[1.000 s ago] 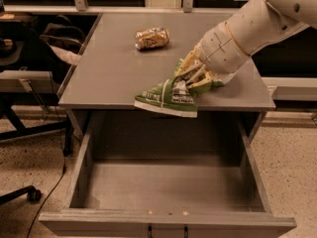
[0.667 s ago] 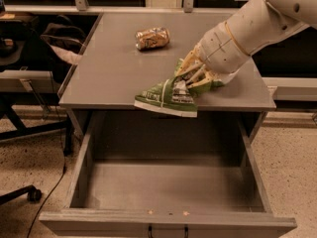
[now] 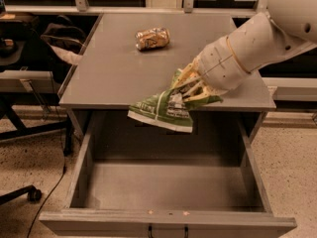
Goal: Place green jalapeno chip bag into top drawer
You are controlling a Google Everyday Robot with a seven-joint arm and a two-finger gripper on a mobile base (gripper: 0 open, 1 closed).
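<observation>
The green jalapeno chip bag (image 3: 163, 110) is a crinkled green foil bag with a white end. It hangs over the table's front edge, above the back of the open top drawer (image 3: 168, 185). My gripper (image 3: 190, 90) is shut on the bag's right end, just over the front edge of the tabletop. The white arm reaches in from the upper right. The drawer is pulled fully out; its grey floor shows nothing in it, and a small dark handle (image 3: 167, 230) sits on its front panel.
A crushed gold-brown can (image 3: 152, 37) lies on the grey tabletop (image 3: 114, 68) toward the back. An office chair base and cables (image 3: 29, 192) stand on the floor at the left. A dark bag (image 3: 59, 33) rests left of the table.
The bag and gripper have edged slightly forward over the table's front edge, toward the drawer. The can and the drawer have not moved.
</observation>
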